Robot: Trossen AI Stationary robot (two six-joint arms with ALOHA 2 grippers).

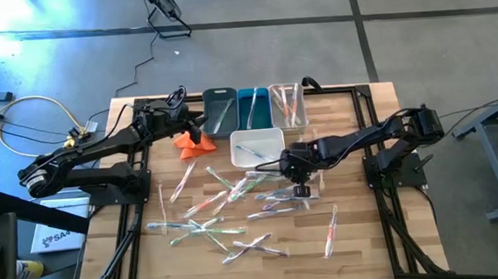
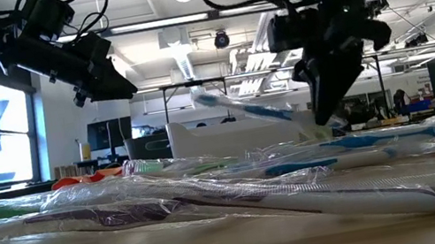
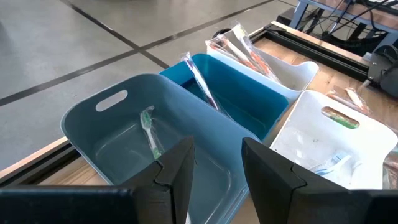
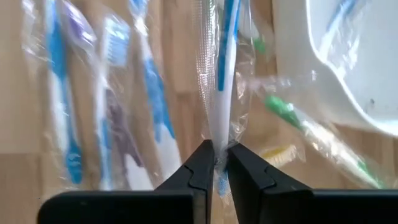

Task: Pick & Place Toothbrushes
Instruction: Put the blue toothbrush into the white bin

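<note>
The right gripper (image 4: 216,163) has its fingers pinched on the end of a wrapped blue-and-white toothbrush (image 4: 225,56), lifted beside the white bin (image 1: 257,147); held by slick film, it may slip. Left gripper (image 3: 214,171) open, empty

Four cameras are set on one table (image 1: 361,237).

The table and both arms are seen from straight above in the high view. The low view is taken from tabletop level, close behind wrapped toothbrushes (image 2: 240,199), facing the room. The bins (image 3: 130,124) are viewed closely from the left wrist, the toothbrushes from the right wrist; the white bin (image 1: 257,147) is shared by all views.
</note>
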